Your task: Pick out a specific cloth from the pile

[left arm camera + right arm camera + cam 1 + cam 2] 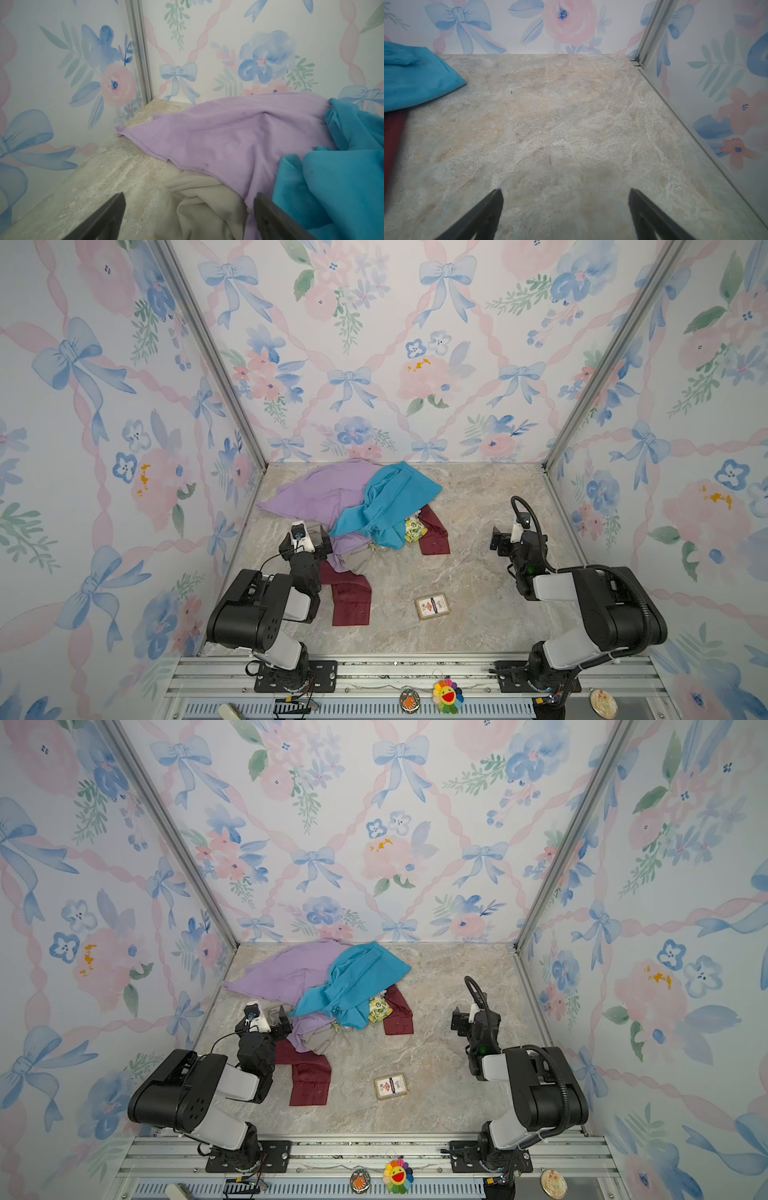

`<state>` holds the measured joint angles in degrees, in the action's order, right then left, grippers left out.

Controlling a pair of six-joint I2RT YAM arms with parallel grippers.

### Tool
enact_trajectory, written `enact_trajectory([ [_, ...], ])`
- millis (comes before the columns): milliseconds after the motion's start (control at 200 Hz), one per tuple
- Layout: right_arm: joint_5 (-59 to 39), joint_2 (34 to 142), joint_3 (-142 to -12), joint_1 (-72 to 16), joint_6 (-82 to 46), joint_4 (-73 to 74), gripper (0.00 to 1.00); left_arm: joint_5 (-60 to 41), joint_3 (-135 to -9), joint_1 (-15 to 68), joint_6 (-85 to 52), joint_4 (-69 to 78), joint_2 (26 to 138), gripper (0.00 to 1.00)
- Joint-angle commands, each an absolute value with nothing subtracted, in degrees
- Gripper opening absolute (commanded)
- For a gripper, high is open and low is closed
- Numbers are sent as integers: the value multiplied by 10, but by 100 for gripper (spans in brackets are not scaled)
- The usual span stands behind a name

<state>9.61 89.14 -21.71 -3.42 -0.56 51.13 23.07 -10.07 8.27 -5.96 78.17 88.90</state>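
The cloth, dark maroon, lies mostly buried under the pile. A cuffed sleeve (351, 601) (309, 1083) sticks out at the front. Another maroon part (434, 537) (399, 1017) (392, 141) shows at the right. The pile has a lilac shirt (320, 493) (239, 135), a teal-blue garment (386, 506) (342, 170) (415, 79), grey-beige fabric (357, 560) (203, 203) and a lemon-print piece (415, 529). My left gripper (311, 536) (270, 1017) (189, 199) hangs open at the pile's left edge, over the grey-beige fabric, holding nothing. My right gripper (500, 539) (459, 1021) (565, 195) is open above bare table, right of the pile.
A small card box (432, 606) (390, 1086) lies on the marble-look table (478, 506) in front of the pile. Flowered walls with metal corner posts (257, 448) close in three sides. A metal rail (395, 672) with small trinkets runs along the front.
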Motion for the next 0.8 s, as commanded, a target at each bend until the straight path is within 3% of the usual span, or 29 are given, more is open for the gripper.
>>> enact_trajectory([
  [0,95,886,-225,-33,-4,517,97,212,-102,85,-38,791,891,98],
  [795,90,886,-227,-32,-6,512,97,183,-109,78,-38,777,893,98],
])
